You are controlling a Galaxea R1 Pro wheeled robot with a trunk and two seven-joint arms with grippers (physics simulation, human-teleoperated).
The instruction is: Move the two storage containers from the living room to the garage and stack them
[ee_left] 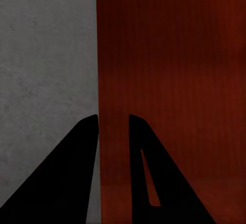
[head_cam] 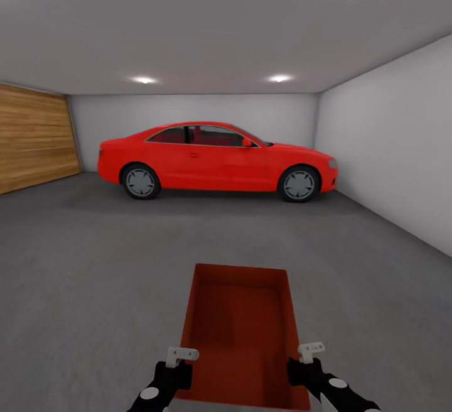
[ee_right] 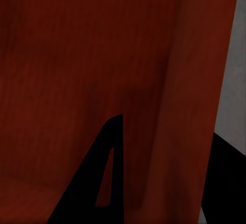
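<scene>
Bin point(head_cam: 238, 330): orange-red, lidless, tapered, long axis running away from the robot. Held low in front of the trunk, between the two grippers, above the grey floor point(head_cam: 94, 274) of the garage. Whether its base touches the floor cannot be told. Inside is bare, ribbed.

Left gripper point(head_cam: 177, 362) at the bin's near left wall. In the left wrist view the gripper point(ee_left: 114, 131) straddles the wall: one finger point(ee_left: 72, 172) outside over grey floor point(ee_left: 46, 55), the other inside against the red interior point(ee_left: 174, 55). Fingers narrowly apart with the wall between them, clamped on it.

Right gripper point(head_cam: 306, 362) at the near right wall, mirrored. Right wrist view: one finger point(ee_right: 97, 183) inside the bin point(ee_right: 77, 55), the other dark finger point(ee_right: 225, 183) outside past the wall edge, a strip of floor point(ee_right: 233, 80) beyond. Gripper point(ee_right: 164, 147) closed on the wall.

Surroundings: red car point(head_cam: 216, 161) parked side-on at the far end, nose toward the right wall point(head_cam: 389, 148), well apart from the bin. Wood-panelled door point(head_cam: 34, 135) on the left side. White back wall behind the car. Two ceiling lights point(head_cam: 144, 79) lit.
</scene>
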